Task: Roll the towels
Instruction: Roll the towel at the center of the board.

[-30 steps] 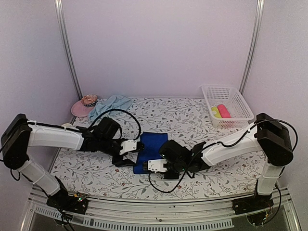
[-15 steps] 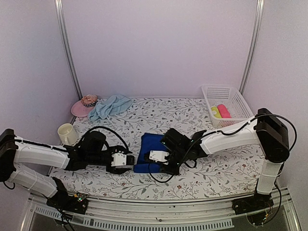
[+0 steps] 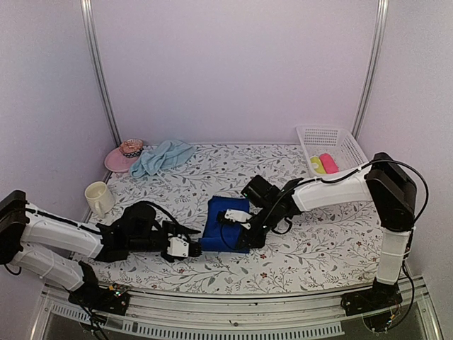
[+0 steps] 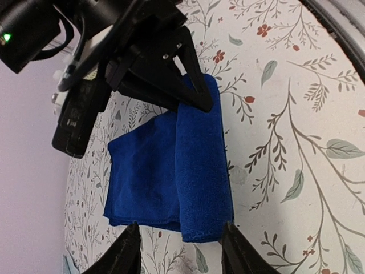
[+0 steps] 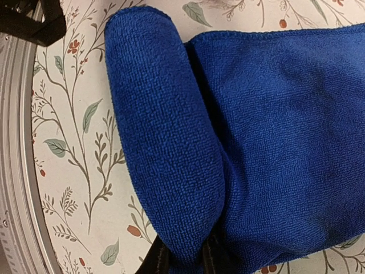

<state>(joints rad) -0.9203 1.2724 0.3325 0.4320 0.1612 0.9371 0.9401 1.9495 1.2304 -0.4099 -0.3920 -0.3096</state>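
1. Now we see the royal blue towel lying near the middle of the flowered surface, between the two arms. One edge of it is turned over into a thick roll, and the rest lies flat beside the roll.
2. From the right wrist view we see the right hand clamped on one end of that roll, with a dark finger on each side of the cloth.
3. Our left hand is raised a little at the opposite end of the roll. Its fingers are spread apart, one on each side of the roll's end. We cannot tell whether they touch the cloth.
4. The aqua towel lies crumpled at the far left of the surface, well apart from both hands.
5. A pink plate with a bowl on it rests just beside the aqua towel, at the left wall.
6. A pale mug stands upright at the left edge, nearer to us than the plate.
7. A white basket sits at the far right and holds a yellow roll and a pink roll side by side.
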